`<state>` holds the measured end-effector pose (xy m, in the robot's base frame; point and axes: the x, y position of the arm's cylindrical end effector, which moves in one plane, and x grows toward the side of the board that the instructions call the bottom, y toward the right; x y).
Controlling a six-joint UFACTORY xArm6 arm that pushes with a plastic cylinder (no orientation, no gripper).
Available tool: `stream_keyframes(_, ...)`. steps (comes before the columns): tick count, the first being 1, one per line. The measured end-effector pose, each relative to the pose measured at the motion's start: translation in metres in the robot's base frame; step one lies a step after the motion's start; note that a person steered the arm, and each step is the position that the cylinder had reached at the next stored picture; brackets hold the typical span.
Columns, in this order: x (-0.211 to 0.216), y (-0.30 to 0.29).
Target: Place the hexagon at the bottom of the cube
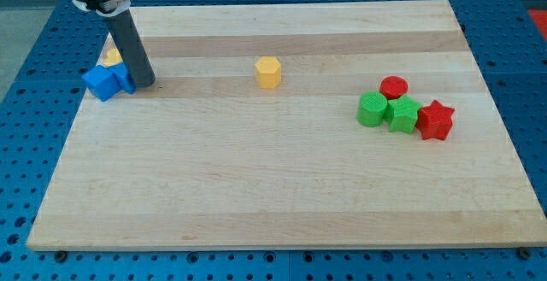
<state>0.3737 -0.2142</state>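
Camera view shows a wooden board on a blue perforated bench, with the arm's dark rod coming down at the view's upper left. There is no claw on this arm to be apart or together; it ends in a plain rod, and my tip rests on the board just at the right of a pair of blue blocks. The nearer one, a blue block, its shape hard to make out, appears to touch the rod; the other, a blue cube, sits against it on the left. A yellow block peeps out behind them, mostly hidden.

The yellow hexagon stands alone near the middle of the board's upper half, well apart from the tip and the cube. Far on the right sits a cluster: a red cylinder, a green cylinder, a green block and a red star.

The risk, as I judge it, is the tip's closeness to the blues: pulling away carelessly could drag the cube and shift the target. An off-centre push may also spin the hexagon aside.
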Motion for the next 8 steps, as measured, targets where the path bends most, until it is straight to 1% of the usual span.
stream_keyframes(1,-0.017,0.025)
stream_keyframes(2,-0.043,0.09)
stream_keyframes(3,-0.051,0.172)
stream_keyframes(4,-0.039,0.222)
stream_keyframes(5,-0.028,0.218)
stream_keyframes(6,-0.028,0.188)
stream_keyframes(8,-0.007,0.186)
